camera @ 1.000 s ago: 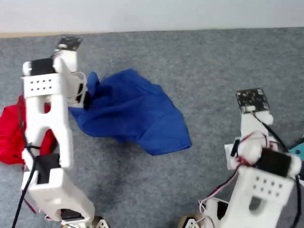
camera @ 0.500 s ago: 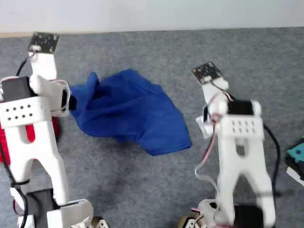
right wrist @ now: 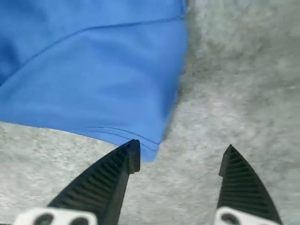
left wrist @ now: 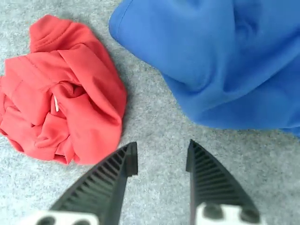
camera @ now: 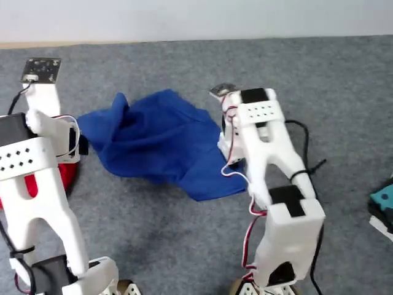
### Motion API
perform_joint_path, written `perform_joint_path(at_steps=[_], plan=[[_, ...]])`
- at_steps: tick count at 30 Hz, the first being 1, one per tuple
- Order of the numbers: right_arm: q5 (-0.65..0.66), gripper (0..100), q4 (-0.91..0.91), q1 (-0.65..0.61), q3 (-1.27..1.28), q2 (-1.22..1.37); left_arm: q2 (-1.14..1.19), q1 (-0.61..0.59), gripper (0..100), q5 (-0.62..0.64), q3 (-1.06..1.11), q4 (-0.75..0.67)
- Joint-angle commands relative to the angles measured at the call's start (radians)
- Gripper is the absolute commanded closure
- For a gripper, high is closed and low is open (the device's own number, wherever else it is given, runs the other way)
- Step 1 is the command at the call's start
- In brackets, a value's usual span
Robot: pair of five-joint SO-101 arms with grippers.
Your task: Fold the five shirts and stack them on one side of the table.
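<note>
A crumpled blue shirt lies on the grey carpeted table, left of centre. A bunched red shirt sits just left of it, mostly under the left arm in the high view. My left gripper is open above bare carpet in the gap between the red shirt and the blue shirt. My right gripper is open at the blue shirt's right edge. One of its fingers hangs over the hemmed corner of the blue shirt, the other over carpet. The right arm stands over that edge.
A teal item pokes in at the right edge of the table. A pale wall borders the far side. Carpet stretches open to the far right and in front of the blue shirt.
The right arm swung from the front right across to the blue shirt's right edge. The left arm drew back leftward, away from the shirt's left edge. The blue shirt kept its shape.
</note>
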Motion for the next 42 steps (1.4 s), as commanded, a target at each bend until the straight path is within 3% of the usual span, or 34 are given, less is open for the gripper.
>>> perform_joint_path(at_steps=[1,15,23,26,37,42], plan=[[-0.064,72.3,0.022,-0.039,-0.057,0.024,-0.032,-0.011,82,-0.011,-0.002,0.000],[-0.074,73.2,0.025,-0.082,-0.057,0.228,-0.031,-0.006,82,-0.009,-0.002,-0.021],[-0.054,98.7,0.024,-0.084,-0.101,0.298,-0.031,-0.006,82,-0.008,-0.002,-0.018],[-0.018,98.7,0.025,-0.079,-0.112,0.286,-0.031,-0.006,82,-0.008,-0.002,-0.018],[0.008,98.7,0.090,-0.081,-0.184,-0.050,-0.031,-0.002,82,-0.008,-0.002,-0.015],[0.008,98.8,0.054,-0.084,-0.336,-0.260,-0.037,0.074,82,-0.009,-0.001,0.002]])
